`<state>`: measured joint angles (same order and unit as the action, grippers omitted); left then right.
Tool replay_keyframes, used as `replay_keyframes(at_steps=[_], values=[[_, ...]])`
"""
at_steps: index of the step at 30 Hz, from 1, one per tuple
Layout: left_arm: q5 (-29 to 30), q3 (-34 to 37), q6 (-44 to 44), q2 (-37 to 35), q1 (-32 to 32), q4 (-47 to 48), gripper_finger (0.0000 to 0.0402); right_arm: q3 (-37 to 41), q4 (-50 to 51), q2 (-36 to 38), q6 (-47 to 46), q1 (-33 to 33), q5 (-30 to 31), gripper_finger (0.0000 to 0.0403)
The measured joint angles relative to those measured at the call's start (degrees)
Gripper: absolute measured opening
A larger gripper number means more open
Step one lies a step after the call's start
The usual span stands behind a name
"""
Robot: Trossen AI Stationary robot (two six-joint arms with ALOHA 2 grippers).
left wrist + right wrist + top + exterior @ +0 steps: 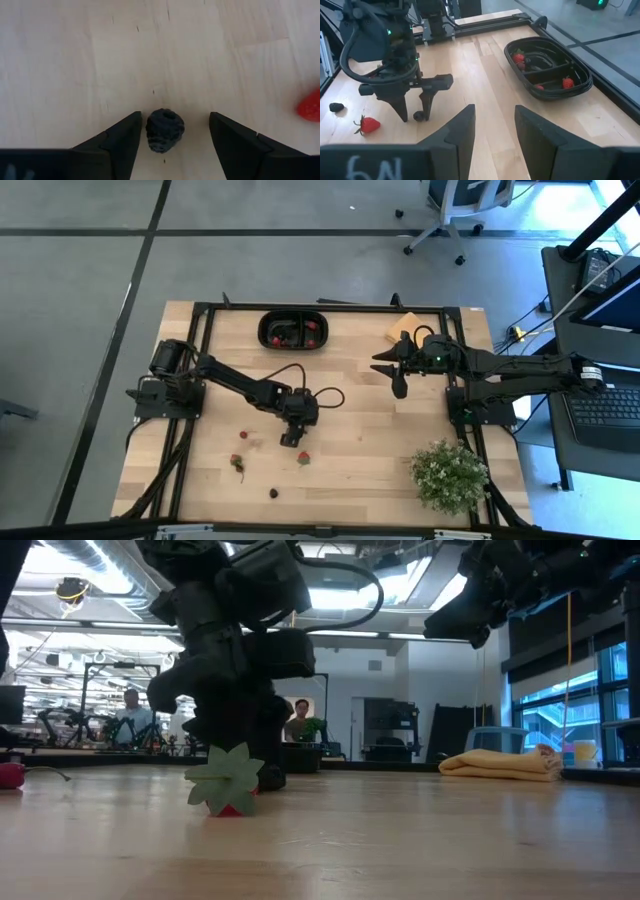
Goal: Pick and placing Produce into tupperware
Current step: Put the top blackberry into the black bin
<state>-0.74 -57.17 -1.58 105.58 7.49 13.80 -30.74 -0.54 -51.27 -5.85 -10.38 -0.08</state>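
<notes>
My left gripper points down at the table's middle, open. In the left wrist view its fingers stand on either side of a dark berry that lies on the wood, nearer to one finger; I see no touch. The black oval tupperware sits at the far edge with several red pieces in it. Loose produce lies nearby: a strawberry, another, a dark berry. My right gripper hovers open above the table's right half, empty.
A tan pad lies at the far right, next to the right arm. A leafy potted plant stands at the near right corner. In the low view a strawberry with a green top lies in front of the left gripper.
</notes>
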Motion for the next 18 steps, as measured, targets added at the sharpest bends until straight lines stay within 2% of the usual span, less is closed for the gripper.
replay_keyframes(at_steps=[18], values=[[3.06, 0.02, -0.03, -0.3, -0.24, 0.49, 0.0098, 0.0, 0.02, 0.01, 0.28, 0.01, 0.0, 0.0141]])
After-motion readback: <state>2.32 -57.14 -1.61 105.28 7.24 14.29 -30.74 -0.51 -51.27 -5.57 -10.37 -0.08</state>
